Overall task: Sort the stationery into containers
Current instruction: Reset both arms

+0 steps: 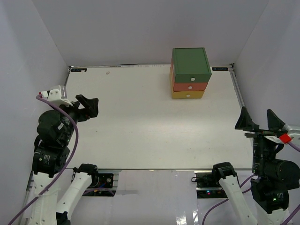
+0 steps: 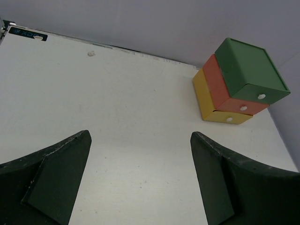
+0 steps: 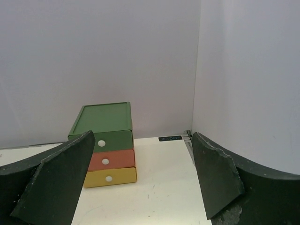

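Overhead: drawer unit (image 1: 190,77) far right on counter (image 1: 140,131), all three drawers shut; no stationery visible. Spread wide and empty: left gripper (image 1: 90,108), right gripper (image 1: 258,117), both well apart from unit.

Left wrist: knobs (image 2: 243,108) small, so pinch may slip off.

Right wrist: unit looks light. Pulling one knob could drag or tip whole stack.

The white table (image 1: 140,136) carries one small drawer unit (image 1: 189,74), green over orange over yellow, standing near its far right corner. A black label (image 1: 220,69) sits at that corner, and a faint mark (image 1: 108,72) shows near the far edge.
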`<state>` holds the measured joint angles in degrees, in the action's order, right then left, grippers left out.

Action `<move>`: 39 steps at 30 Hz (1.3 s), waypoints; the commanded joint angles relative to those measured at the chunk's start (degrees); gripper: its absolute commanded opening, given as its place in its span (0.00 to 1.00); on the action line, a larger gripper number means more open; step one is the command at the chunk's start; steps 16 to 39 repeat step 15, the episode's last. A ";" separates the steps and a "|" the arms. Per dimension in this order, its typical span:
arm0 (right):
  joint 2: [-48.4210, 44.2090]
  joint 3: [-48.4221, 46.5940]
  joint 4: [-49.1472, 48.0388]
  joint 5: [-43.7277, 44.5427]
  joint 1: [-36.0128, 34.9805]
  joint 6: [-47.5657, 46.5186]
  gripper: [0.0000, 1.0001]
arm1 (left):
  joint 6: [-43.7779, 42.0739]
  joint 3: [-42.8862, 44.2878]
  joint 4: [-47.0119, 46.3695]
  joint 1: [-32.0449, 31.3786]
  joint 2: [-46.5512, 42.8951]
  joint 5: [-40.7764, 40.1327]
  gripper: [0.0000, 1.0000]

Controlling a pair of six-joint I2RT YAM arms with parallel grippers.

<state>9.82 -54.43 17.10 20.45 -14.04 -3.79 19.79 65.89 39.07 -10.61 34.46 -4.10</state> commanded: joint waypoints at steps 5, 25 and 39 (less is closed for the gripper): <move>-0.86 0.64 -0.67 -0.76 -0.46 -2.10 0.90 | 1.92 -1.99 0.57 0.24 1.05 2.68 0.98; -0.60 1.61 -0.23 -2.25 -0.46 -2.36 0.90 | 2.00 -4.36 0.66 0.24 0.87 3.66 0.98; -0.60 1.61 -0.23 -2.25 -0.46 -2.36 0.90 | 2.00 -4.36 0.66 0.24 0.87 3.66 0.98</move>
